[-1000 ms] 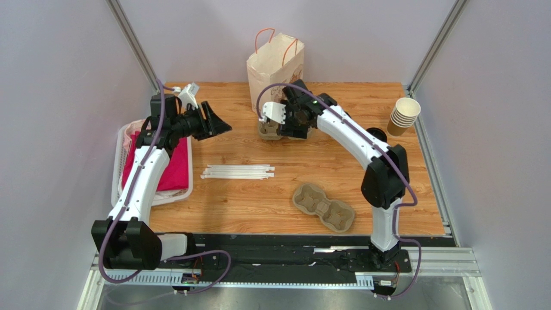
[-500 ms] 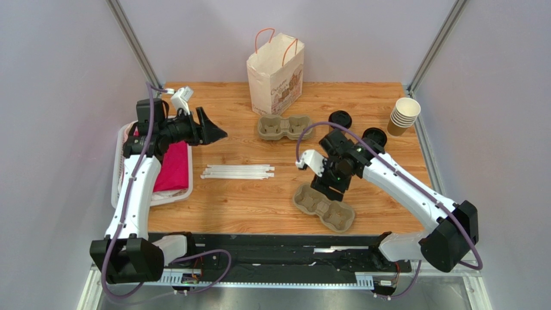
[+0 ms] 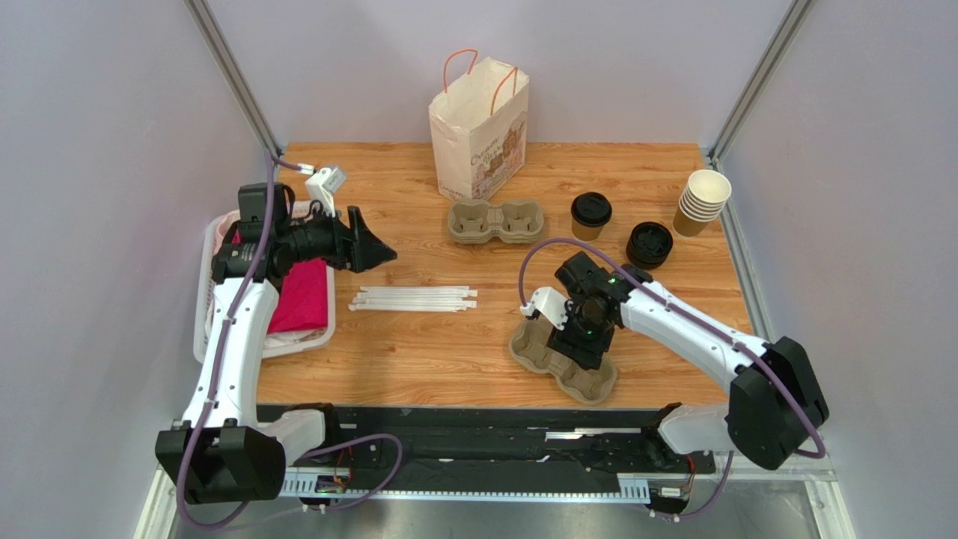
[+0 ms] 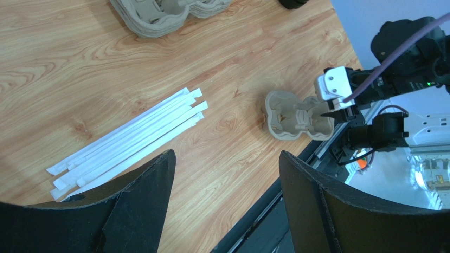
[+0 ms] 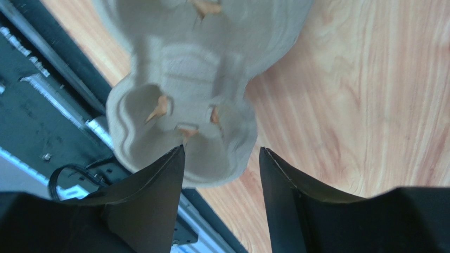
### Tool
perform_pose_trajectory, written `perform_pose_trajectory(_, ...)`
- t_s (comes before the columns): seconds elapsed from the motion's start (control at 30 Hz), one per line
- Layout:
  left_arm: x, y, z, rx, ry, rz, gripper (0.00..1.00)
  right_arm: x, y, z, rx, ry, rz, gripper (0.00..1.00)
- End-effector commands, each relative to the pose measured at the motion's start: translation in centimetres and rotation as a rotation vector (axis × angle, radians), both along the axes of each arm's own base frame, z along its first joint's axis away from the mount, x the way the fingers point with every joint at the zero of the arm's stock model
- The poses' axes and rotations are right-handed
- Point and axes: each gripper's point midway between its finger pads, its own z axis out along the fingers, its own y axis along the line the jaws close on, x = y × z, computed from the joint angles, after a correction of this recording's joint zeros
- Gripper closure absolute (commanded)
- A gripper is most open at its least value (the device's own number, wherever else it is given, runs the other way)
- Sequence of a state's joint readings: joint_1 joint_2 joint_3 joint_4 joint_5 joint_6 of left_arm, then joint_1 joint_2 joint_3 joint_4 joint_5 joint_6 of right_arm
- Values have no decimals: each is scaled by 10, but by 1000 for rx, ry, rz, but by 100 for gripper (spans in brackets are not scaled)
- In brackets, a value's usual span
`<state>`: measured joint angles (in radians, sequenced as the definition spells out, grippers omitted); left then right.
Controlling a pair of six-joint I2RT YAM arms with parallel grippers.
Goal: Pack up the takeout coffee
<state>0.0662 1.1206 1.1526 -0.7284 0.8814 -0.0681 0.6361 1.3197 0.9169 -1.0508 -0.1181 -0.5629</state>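
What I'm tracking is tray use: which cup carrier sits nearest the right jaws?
The near carrier, by the arm bases: the right jaws hover right over it. The other carrier stands far back, in front of the paper bag.

Found a pulp cup carrier (image 3: pixel 593 377) just below the right pincer (image 3: pixel 585 340). Saw wrapped white straws (image 3: pixel 413 299) under and ahead of the left pincer (image 3: pixel 379 240), with a second carrier (image 3: pixel 496 221) farther ahead beside a paper bag (image 3: pixel 478 124). Noted a white basket (image 3: pixel 207 283) holding pink cloth (image 3: pixel 301 294) behind that pincer, and stacked cream cups (image 3: pixel 703 200) well beyond the right one.
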Motion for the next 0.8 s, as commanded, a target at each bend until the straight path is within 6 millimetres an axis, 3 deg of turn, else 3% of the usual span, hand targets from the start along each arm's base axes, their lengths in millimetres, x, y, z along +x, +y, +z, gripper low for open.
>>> perform_pose_trajectory(0.0, -3, 2, 19, 35, -107, -24, 20, 29, 10, -16, 11, -72, -45, 44)
perform_pose_trajectory(0.07, -1, 4, 22, 46, -116, -10, 21, 35, 7, -24, 1, -66, -65, 49)
perform_pose_trajectory(0.17, 2, 5, 26, 56, -129, -7, 24, 40, 1, -25, 4, -54, -100, 72)
perform_pose_trajectory(0.33, 19, 9, 38, 136, -205, -6, 29, 50, -20, -5, 29, -89, -158, 96)
perform_pose_trajectory(0.37, 24, 10, 49, 160, -249, -14, 30, 51, -26, -2, 28, -88, -176, 100)
perform_pose_trajectory(0.4, 33, 8, 47, 182, -247, -14, 31, 54, -31, 1, 29, -97, -191, 100)
perform_pose_trajectory(0.47, 47, 11, 64, 238, -327, -24, 32, 64, -49, 5, 24, -110, -264, 100)
perform_pose_trajectory(0.5, 54, -2, 63, 257, -339, -70, 32, 68, -55, 7, 27, -112, -295, 100)
perform_pose_trajectory(0.57, 71, -7, 85, 320, -450, -89, 32, 74, -70, 5, 36, -91, -388, 100)
perform_pose_trajectory(0.6, 88, -14, 78, 362, -447, -89, 32, 75, -73, 3, 39, -81, -415, 100)
perform_pose_trajectory(0.67, 114, -21, 104, 398, -554, -78, 32, 79, -80, -4, 48, -49, -479, 100)
perform_pose_trajectory(0.7, 134, -29, 94, 410, -538, -88, 32, 82, -82, -5, 53, -42, -500, 100)
perform_pose_trajectory(0.73, 146, -35, 120, 401, -613, -80, 32, 83, -84, -7, 60, -35, -528, 100)
perform_pose_trajectory(0.77, 157, -40, 125, 409, -640, -88, 32, 84, -85, -10, 63, -18, -544, 100)
